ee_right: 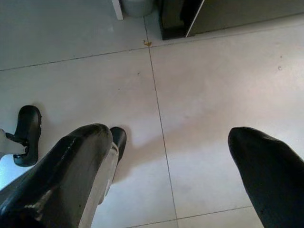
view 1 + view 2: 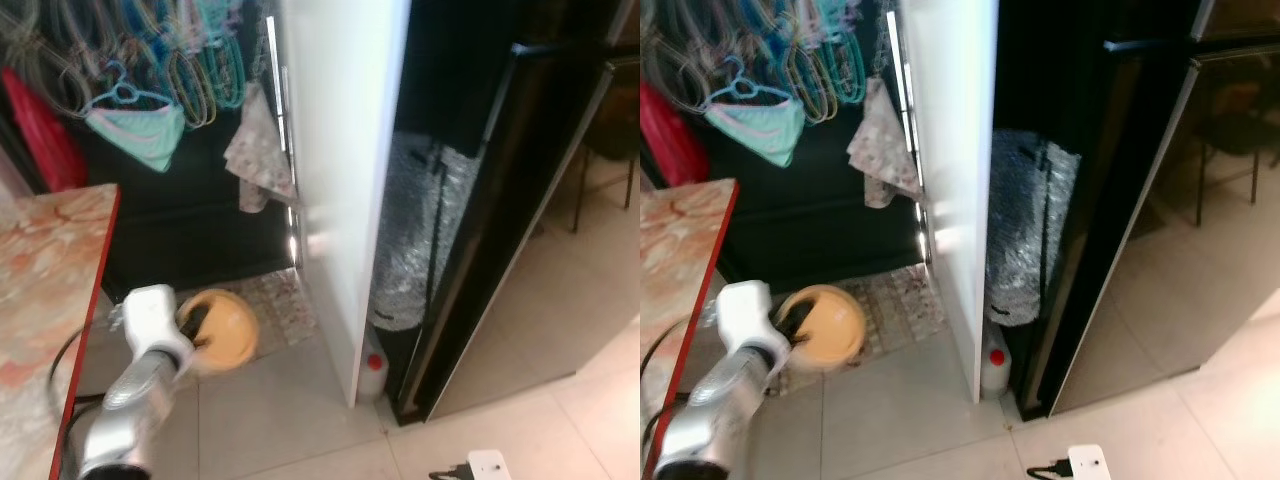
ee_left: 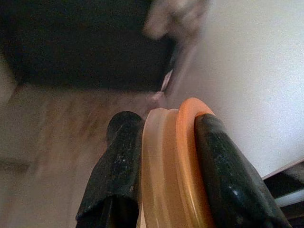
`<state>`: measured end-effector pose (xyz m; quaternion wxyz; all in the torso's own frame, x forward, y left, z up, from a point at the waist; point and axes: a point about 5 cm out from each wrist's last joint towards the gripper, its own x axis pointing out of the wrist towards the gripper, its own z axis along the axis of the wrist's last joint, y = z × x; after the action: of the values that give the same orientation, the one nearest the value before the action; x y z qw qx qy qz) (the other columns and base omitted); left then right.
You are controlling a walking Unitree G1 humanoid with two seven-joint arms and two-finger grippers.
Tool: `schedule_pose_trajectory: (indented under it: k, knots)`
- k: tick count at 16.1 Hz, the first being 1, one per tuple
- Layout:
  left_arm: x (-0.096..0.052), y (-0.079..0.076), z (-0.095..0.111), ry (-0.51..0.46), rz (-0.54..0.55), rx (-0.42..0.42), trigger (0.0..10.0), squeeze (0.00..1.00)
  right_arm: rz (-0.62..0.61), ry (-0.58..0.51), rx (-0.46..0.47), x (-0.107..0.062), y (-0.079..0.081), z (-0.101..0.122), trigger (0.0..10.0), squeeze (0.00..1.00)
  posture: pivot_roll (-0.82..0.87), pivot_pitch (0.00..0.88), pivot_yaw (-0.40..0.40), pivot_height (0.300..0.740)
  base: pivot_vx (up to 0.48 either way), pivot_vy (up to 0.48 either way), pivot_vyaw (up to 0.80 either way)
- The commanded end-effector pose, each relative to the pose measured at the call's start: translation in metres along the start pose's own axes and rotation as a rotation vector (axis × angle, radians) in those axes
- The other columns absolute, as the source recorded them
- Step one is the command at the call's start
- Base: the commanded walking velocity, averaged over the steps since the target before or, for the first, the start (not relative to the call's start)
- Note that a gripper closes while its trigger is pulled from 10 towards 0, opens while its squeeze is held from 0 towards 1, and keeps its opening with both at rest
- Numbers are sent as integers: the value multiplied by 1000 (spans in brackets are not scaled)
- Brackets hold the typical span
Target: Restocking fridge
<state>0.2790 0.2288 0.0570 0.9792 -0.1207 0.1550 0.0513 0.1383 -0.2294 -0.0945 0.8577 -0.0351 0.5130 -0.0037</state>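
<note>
The left end effector (image 3: 161,156) clamps a round, smooth orange lid (image 2: 222,328) edge-on between its black fingers, a glossy white panel just beyond it, while the right end effector (image 1: 166,161) hangs spread open above pale floor tiles (image 1: 199,95).

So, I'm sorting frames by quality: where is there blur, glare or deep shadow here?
Left eye view: the bowl in the left gripper is smeared, and glare marks the white panel. Left wrist view: background blurred, fingers sharp. Right wrist view: crisp, evenly lit floor.
</note>
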Motion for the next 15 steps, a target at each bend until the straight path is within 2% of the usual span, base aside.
schedule_pose_trajectory:
  k: [1, 3, 4, 5, 6, 7, 9, 10, 11, 13, 15]
  knots:
    - [1, 17, -25, 98, 50, -58, 10000, 0, 8, -6, -13, 1, 2, 2, 10000, 0, 107, 0, 8, 740, 0, 0, 0]
    - [-8, 39, -69, 254, 155, -163, 10000, 0, 5, -6, -14, 0, 1, 1, 10000, 0, 91, 0, 1, 740, 0, 0, 0]
    - [-12, 44, -81, 290, 182, -187, 10000, 0, 4, -7, -16, 0, 0, 1, 10000, 0, 91, 0, -4, 740, 0, 0, 0]
    - [-23, 48, -104, 376, 227, -246, 10000, 0, 8, -8, -29, 0, 0, 2, 10000, 0, 94, 0, -10, 740, 0, 0, 0]
    - [-26, 48, -111, 400, 234, -253, 10000, 0, 8, -7, -29, 0, 0, 2, 10000, 0, 94, 0, -10, 740, 0, 0, 0]
    - [-41, 52, -134, 477, 287, -290, 10000, 0, 7, -7, -32, 0, -1, 2, 10000, 0, 90, 0, -13, 740, 0, 0, 0]
    - [-50, 55, -144, 516, 323, -281, 10000, 0, 5, -6, -33, 0, -1, 1, 10000, 0, 89, 0, -13, 740, 0, 0, 0]
    - [-52, 54, -147, 518, 315, -281, 10000, 0, 5, -5, -33, 0, -1, 1, 10000, 0, 87, 0, -12, 740, 0, 0, 0]
    - [-57, 51, -154, 561, 284, -231, 10000, 0, 3, -4, -33, 0, -1, 1, 10000, 0, 89, 0, -12, 740, 0, 0, 0]
    - [-60, 49, -159, 588, 276, -212, 10000, 0, 7, -1, -37, 0, -1, 0, 10000, 0, 92, 0, -11, 740, 0, 0, 0]
    - [-64, 52, -163, 595, 323, -259, 10000, 0, 8, -1, -39, 0, -1, 0, 10000, 0, 92, 0, -11, 740, 0, 0, 0]
